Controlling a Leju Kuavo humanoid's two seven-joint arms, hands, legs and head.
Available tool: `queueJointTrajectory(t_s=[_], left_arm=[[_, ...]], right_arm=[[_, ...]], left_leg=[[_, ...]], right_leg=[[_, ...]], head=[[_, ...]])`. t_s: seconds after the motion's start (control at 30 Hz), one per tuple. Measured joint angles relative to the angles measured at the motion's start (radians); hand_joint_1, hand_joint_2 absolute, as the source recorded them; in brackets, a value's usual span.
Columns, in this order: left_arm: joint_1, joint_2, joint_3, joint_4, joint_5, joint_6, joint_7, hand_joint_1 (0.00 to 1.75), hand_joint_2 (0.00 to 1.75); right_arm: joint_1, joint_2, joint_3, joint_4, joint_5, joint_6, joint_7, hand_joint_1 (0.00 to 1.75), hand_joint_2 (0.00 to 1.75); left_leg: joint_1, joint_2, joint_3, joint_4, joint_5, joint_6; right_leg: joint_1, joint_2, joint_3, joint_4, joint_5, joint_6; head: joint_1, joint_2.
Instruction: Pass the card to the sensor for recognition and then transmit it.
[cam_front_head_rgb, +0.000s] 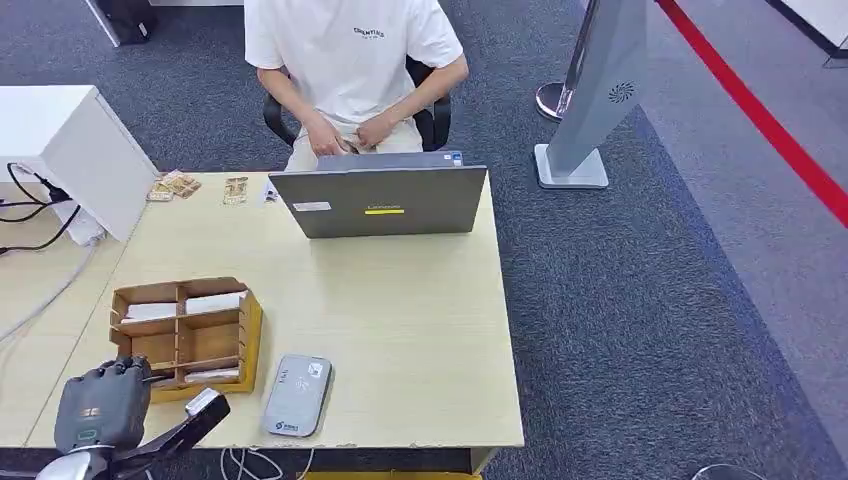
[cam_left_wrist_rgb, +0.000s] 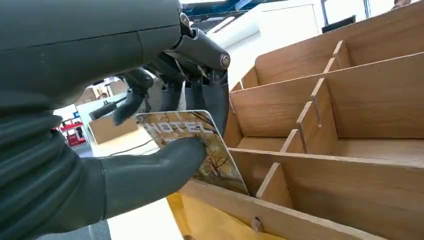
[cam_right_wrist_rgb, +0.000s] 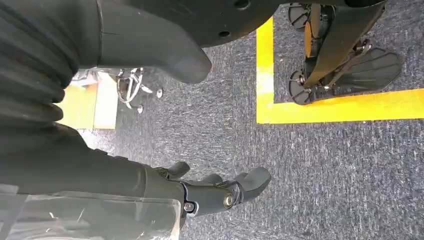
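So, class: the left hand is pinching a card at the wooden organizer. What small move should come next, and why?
Probably lift the card clear of the wooden organizer. The left hand pinches it between thumb and fingers, but its lower edge is still inside the front compartment; the card reader lies just beside the organizer.

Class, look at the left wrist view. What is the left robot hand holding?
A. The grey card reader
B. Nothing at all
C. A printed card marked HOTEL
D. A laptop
C: the left robot hand pinches a printed card lettered HOTEL between thumb and fingers, at the edge of the wooden card box.
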Motion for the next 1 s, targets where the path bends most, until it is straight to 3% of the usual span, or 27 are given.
queueJointTrajectory(t_s=[0.63, 0.8, 1.0], left_arm=[[0.017, 0.022, -0.009, -0.074, -0.054, 0.011, -0.008, 1.75, 1.75], [0.022, 0.079, -0.059, -0.168, -0.117, -0.040, 0.019, 1.75, 1.75], [0.029, 0.215, -0.107, -0.287, -0.086, -0.119, 0.017, 1.75, 1.75]], right_arm=[[0.001, 0.004, 0.000, -0.001, 0.000, -0.002, 0.000, 0.00, 1.75], [0.001, 0.004, 0.000, -0.001, -0.011, -0.002, 0.000, 0.00, 1.75], [0.002, 0.004, -0.005, -0.002, -0.021, 0.001, 0.000, 0.00, 1.75]], left_leg=[[0.000, 0.000, 0.000, 0.000, 0.000, 0.000], [0.000, 0.000, 0.000, 0.000, 0.000, 0.000], [0.000, 0.000, 0.000, 0.000, 0.000, 0.000]], right_leg=[[0.000, 0.000, 0.000, 0.000, 0.000, 0.000], [0.000, 0.000, 0.000, 0.000, 0.000, 0.000], [0.000, 0.000, 0.000, 0.000, 0.000, 0.000]], head=[[0.000, 0.000], [0.000, 0.000], [0.000, 0.000]])
